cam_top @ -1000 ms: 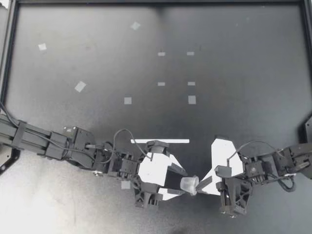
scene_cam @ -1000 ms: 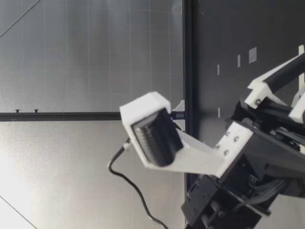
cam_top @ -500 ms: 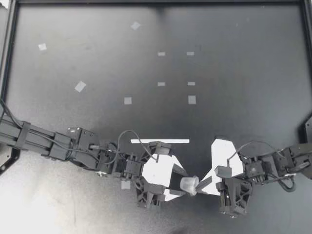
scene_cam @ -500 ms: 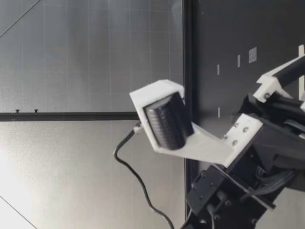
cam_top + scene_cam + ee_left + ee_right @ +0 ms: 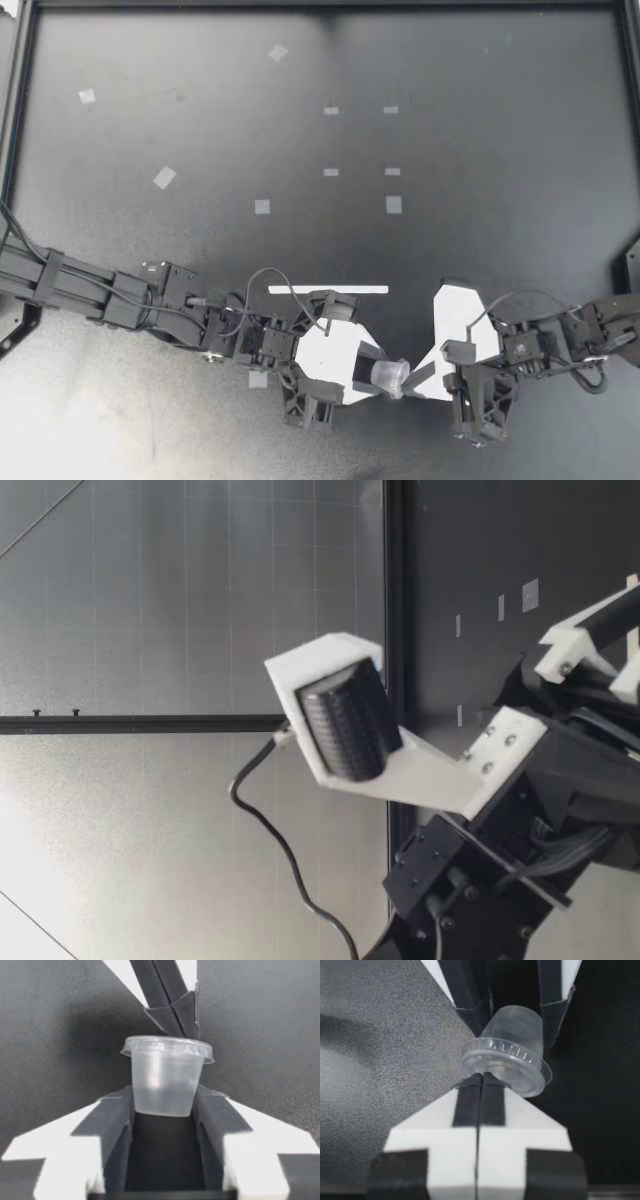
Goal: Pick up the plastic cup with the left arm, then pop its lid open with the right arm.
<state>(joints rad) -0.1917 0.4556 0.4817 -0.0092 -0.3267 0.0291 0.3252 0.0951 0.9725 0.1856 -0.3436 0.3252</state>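
Table: dark and matt (image 5: 500, 150), edged by a black rail (image 5: 22, 100). Small tape squares (image 5: 262, 206) were scattered over its far half. A white strip (image 5: 328, 290) lay near the middle, just beyond the two grippers.

Backdrop: in the low view a grey panelled wall (image 5: 150, 600) stood behind the table.

Cup: a small clear plastic cup (image 5: 389, 376) with a clear lid (image 5: 506, 1067). It sat between the two grippers at the near side of the table. Its base end pointed towards my left arm and its lid towards my right.

Left gripper: my left gripper (image 5: 378, 376) was clamped on the cup. In the left wrist view (image 5: 164, 1110) both dark pads (image 5: 122, 1120) pressed the cup's (image 5: 167, 1077) tapered wall from two sides, near its base.

Right gripper: my right gripper (image 5: 412, 381) had its fingers pressed together with no gap. In the right wrist view its tips (image 5: 481, 1077) met the rim of the lid, with the cup (image 5: 515, 1025) just ahead of them. The rim was not nipped between the tips.

Facing: the two grippers pointed at each other, with only the cup between their tips.

Low view: one arm's black wrist camera on a white bracket stood raised above the table. A black cable (image 5: 270, 830) hung beside it. The cup could not be made out there.
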